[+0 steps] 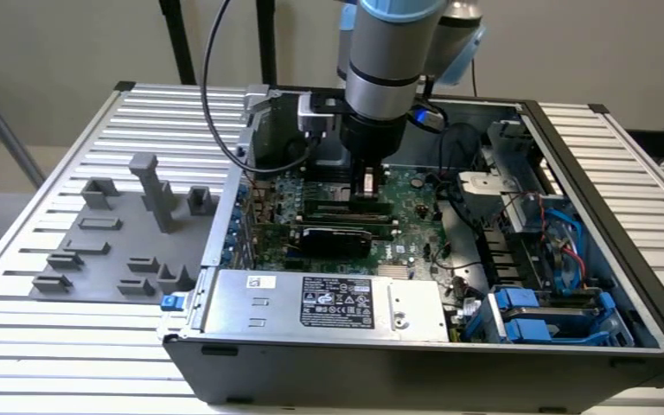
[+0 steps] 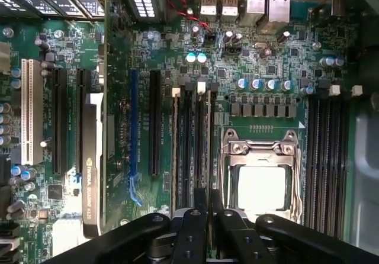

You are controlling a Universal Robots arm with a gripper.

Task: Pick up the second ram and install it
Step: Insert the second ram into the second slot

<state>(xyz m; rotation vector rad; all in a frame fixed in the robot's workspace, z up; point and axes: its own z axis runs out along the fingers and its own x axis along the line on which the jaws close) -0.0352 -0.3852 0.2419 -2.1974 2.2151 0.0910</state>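
My gripper [image 1: 367, 184] reaches down into the open computer case, just above the black memory slots [image 1: 338, 212] on the green motherboard [image 1: 411, 220]. In the wrist view its fingers [image 2: 194, 228] are closed together at the gripper [image 2: 208, 203]. A thin dark strip, the second ram [image 2: 208, 139] seen edge-on, runs out from between them. It lies in line with the memory slots [image 2: 185, 145], beside the CPU socket [image 2: 260, 184]. I cannot tell whether the stick is seated in its slot or still above it.
Gray holder blocks [image 1: 124, 233] stand outside the case at the exterior view's left. A graphics card [image 2: 92, 175] sits close beside the slots. The power supply [image 1: 321, 303], blue drive brackets [image 1: 539, 316] and loose cables [image 1: 563, 233] crowd the case.
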